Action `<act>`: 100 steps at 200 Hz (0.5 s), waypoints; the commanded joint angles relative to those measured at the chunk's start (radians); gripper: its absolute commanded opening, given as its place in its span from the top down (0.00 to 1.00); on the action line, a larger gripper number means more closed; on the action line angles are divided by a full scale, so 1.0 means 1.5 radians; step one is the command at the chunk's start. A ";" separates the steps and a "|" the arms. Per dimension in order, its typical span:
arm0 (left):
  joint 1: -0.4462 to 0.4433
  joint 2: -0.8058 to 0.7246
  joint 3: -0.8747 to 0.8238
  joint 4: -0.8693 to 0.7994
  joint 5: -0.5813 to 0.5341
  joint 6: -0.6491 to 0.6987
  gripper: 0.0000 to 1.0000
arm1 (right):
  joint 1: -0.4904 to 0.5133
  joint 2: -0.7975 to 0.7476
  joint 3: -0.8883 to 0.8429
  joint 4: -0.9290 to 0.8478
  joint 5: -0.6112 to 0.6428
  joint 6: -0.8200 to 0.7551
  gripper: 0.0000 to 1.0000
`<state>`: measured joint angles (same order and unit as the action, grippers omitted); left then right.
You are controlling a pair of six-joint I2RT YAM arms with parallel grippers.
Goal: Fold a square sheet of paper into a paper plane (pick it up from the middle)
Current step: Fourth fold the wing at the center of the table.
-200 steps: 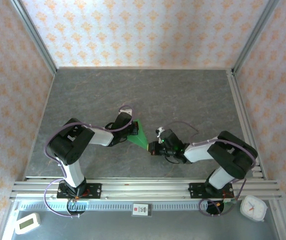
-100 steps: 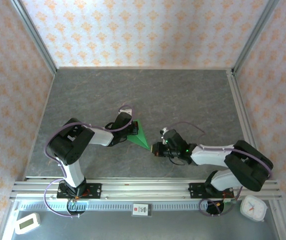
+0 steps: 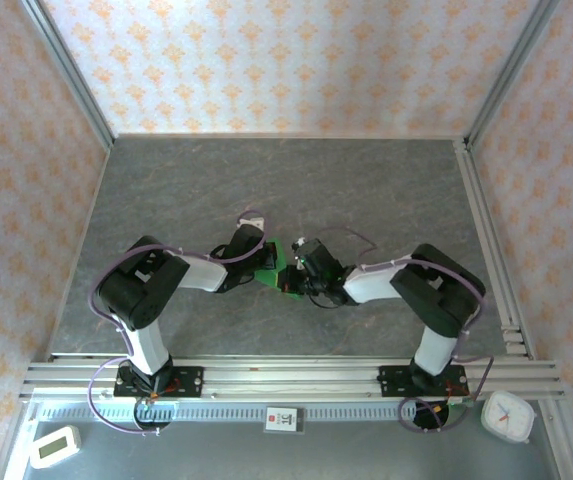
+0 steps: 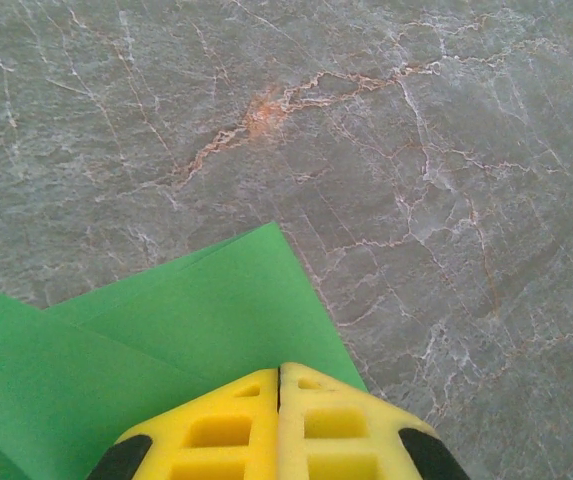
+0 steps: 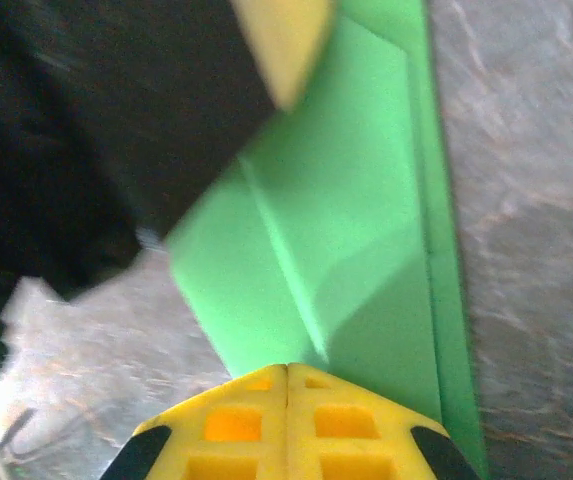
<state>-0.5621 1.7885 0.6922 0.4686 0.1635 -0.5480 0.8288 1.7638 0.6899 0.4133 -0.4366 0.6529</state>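
Nearest to me, my right hand (image 5: 287, 385) is clenched, its two yellow fingers pressed together with no gap and their tips resting on the sheet of paper (image 5: 346, 250). I cannot tell whether any layer is nipped between them; it looks more like a press than a pinch. My left hand (image 4: 279, 385) is clenched the same way and meets the sheet from the opposite side, so the two hands sit almost nose to nose in the middle of the surface (image 4: 436, 150). The paper lies flat there, folded into overlapping layers with a crease running along it. I judge it very light, thin and limp. It will likely slide on the smooth top if pushed sideways, and crumple or tear if squeezed hard. The best hold, I think, is along the centre crease, where stacked layers stiffen it. Beyond the hands the surface runs back to the patterned wall (image 3: 286, 60).
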 commanded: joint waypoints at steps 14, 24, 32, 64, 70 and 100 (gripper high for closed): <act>0.003 0.023 -0.013 -0.052 -0.024 0.007 1.00 | 0.002 -0.027 -0.084 0.025 0.017 0.015 1.00; 0.003 0.024 -0.013 -0.051 -0.025 0.007 1.00 | 0.002 -0.042 -0.111 0.033 0.020 0.021 1.00; 0.003 0.026 -0.011 -0.051 -0.025 0.007 1.00 | 0.002 -0.053 -0.128 0.032 0.020 0.022 1.00; 0.004 0.029 -0.009 -0.052 -0.025 0.006 1.00 | 0.003 -0.105 -0.207 0.037 0.026 0.035 1.00; 0.003 0.029 -0.009 -0.052 -0.025 0.006 1.00 | 0.005 -0.114 -0.221 0.038 0.027 0.038 1.00; 0.003 0.027 -0.007 -0.055 -0.024 0.005 1.00 | 0.003 -0.171 -0.274 0.031 0.033 0.053 1.00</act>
<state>-0.5629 1.7889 0.6922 0.4690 0.1635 -0.5480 0.8288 1.5467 0.3595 0.5888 -0.4156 0.7025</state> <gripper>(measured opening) 0.062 0.045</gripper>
